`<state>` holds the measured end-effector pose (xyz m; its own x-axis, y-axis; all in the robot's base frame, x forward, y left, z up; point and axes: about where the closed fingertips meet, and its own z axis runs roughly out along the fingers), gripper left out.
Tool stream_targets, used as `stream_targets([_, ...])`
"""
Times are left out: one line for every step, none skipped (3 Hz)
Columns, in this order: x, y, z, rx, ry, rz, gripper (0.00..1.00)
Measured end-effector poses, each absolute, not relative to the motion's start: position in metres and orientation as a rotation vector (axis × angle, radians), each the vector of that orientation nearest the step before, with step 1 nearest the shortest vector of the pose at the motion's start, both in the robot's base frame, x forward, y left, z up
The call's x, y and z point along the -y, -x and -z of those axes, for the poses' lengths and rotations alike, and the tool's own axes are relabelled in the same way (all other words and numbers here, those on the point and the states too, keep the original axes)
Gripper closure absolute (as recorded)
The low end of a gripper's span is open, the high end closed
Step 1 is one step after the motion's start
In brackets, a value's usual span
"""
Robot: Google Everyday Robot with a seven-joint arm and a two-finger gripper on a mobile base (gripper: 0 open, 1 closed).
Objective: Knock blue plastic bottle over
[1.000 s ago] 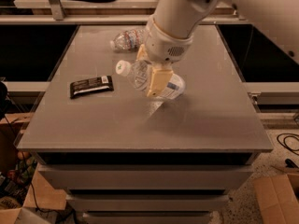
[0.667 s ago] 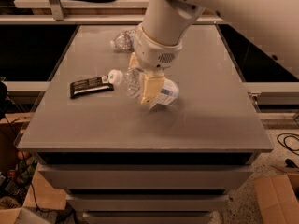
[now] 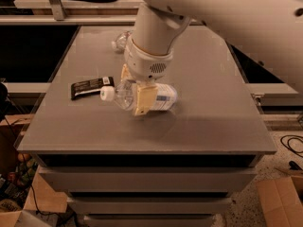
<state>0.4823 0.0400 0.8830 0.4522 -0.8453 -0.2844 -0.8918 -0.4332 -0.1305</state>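
The blue plastic bottle [image 3: 163, 97] lies on its side near the middle of the grey table [image 3: 213, 79]. Its white cap [image 3: 108, 94] points left, and its pale blue-and-white label faces right. My gripper [image 3: 133, 96] hangs from the white arm [image 3: 151, 37] and sits down over the bottle's body near the neck, with cream-coloured parts in front of and behind it. The middle of the bottle is hidden by the gripper.
A flat black wrapper bar [image 3: 90, 86] lies just left of the cap. A crinkled clear bottle [image 3: 120, 40] lies at the back, partly behind the arm. Cardboard boxes stand on the floor at the right [image 3: 281, 200] and left [image 3: 19, 216].
The bottle has gone from tilted to lying flat on its side, cap to the left. My gripper has moved left and lower with it.
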Motion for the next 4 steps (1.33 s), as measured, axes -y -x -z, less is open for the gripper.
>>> stream_targets([-0.049,-0.477,-0.878,-1.475,2.465,-0.289,1.00])
stream_targets([-0.056,-0.476,-0.875,-1.461,2.474,-0.322,1.00])
stream_targets([-0.056,-0.476,-0.875,-1.461,2.474,-0.322,1.00])
stream_targets([-0.067,-0.479,-0.870,-1.465,2.462,-0.372,1.00])
